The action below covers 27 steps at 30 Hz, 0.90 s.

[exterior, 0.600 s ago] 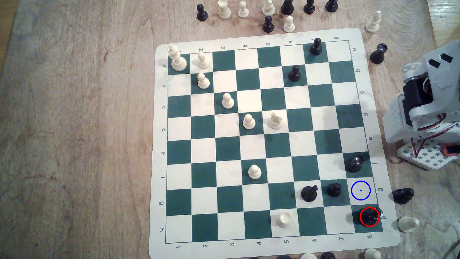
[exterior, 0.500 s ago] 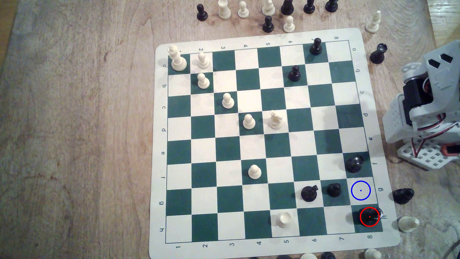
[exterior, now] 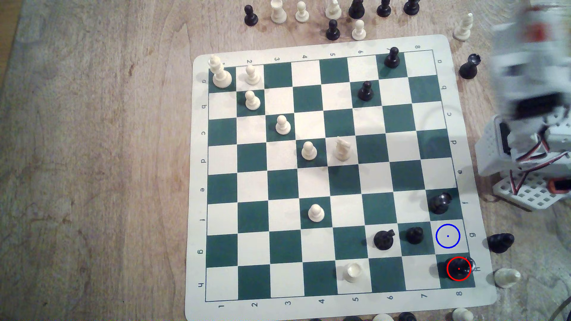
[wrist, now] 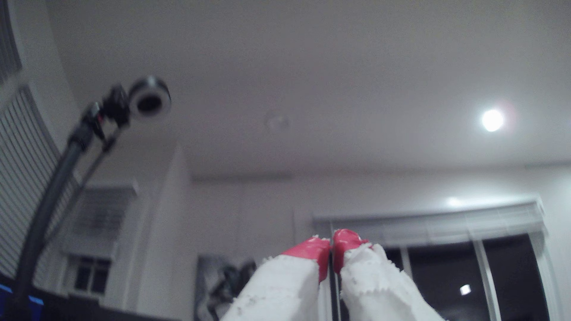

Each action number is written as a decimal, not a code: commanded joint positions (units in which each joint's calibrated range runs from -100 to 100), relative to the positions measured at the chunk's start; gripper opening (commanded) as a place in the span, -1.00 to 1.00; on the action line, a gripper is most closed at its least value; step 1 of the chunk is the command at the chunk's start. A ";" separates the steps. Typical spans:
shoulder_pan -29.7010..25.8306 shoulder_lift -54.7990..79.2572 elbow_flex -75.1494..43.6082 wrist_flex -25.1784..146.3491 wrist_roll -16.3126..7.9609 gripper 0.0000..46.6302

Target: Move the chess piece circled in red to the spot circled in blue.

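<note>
Clenched with nothing between its red tips, the gripper (wrist: 332, 243) points up at the ceiling, while the chess piece (exterior: 458, 269) stands in the red ring on a corner green square, just beside the spot (exterior: 448, 236).

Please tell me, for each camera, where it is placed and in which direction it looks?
Exterior view: sits above, looking down at the chessboard; the blurred arm shows at the exterior view's right edge.
Wrist view: sits on the wrist, pointing up at the ceiling and a camera on a stand; the gripper shows, red-tipped jaws together.
Shared: parts of the arm.
</note>
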 commanded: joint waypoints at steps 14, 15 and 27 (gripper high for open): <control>3.23 2.94 -42.00 94.43 -0.15 -0.60; 1.59 4.22 -43.63 97.21 -0.20 -0.57; -23.29 13.39 -44.99 113.67 -0.83 -0.53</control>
